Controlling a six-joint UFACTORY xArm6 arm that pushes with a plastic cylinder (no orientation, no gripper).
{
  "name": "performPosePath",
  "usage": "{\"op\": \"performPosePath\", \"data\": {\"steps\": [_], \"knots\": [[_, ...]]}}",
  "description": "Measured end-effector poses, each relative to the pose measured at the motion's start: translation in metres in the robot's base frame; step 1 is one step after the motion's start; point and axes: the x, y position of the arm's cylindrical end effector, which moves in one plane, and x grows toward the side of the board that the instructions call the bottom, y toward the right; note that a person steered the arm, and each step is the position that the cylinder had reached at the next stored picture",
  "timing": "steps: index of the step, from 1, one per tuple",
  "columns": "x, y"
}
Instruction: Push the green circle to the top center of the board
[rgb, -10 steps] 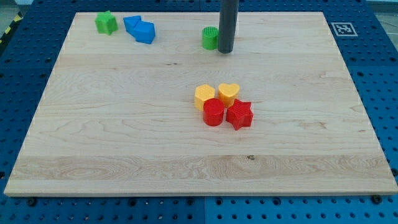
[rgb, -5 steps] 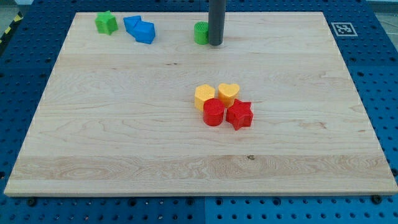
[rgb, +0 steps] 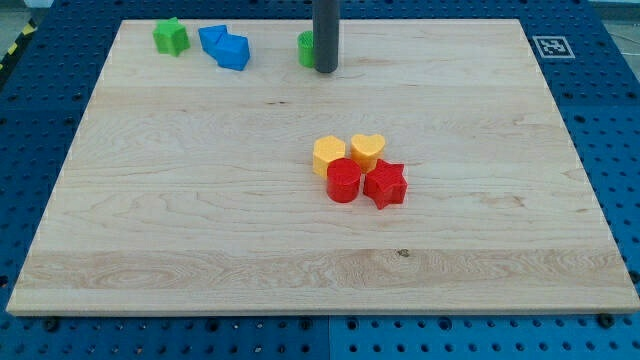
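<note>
My tip (rgb: 325, 70) sits near the view's top, close to the middle of the wooden board (rgb: 200, 220). It touches the right side of the green circle (rgb: 306, 49), which peeks out from behind the dark rod. The green circle is near the top edge, a little left of the middle. I have no jaws, just the rod, so there is nothing to open or close. Farther to the view's left, near the top edge, two blue blocks (rgb: 225, 46) sit pressed together; I cannot tell their shapes for sure. Left of them is a green star (rgb: 171, 36), near the top left corner. Around the middle of the board four blocks huddle together: a yellow block (rgb: 328, 155) with flat sides, a yellow heart (rgb: 367, 150) just to its right, a red circle (rgb: 343, 180) below them, and a red star (rgb: 386, 184) beside it. They are well apart from my tip. The board lies on a blue tabletop (rgb: 40, 90) with rows of small holes.
</note>
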Motion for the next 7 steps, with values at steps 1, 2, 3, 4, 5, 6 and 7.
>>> {"op": "performPosePath", "data": {"steps": [1, 2, 3, 4, 5, 6, 7], "knots": [[0.0, -0.005], [0.0, -0.007], [0.014, -0.016], [0.014, -0.023], [0.0, -0.037], [-0.022, -0.037], [-0.023, -0.032]]}}
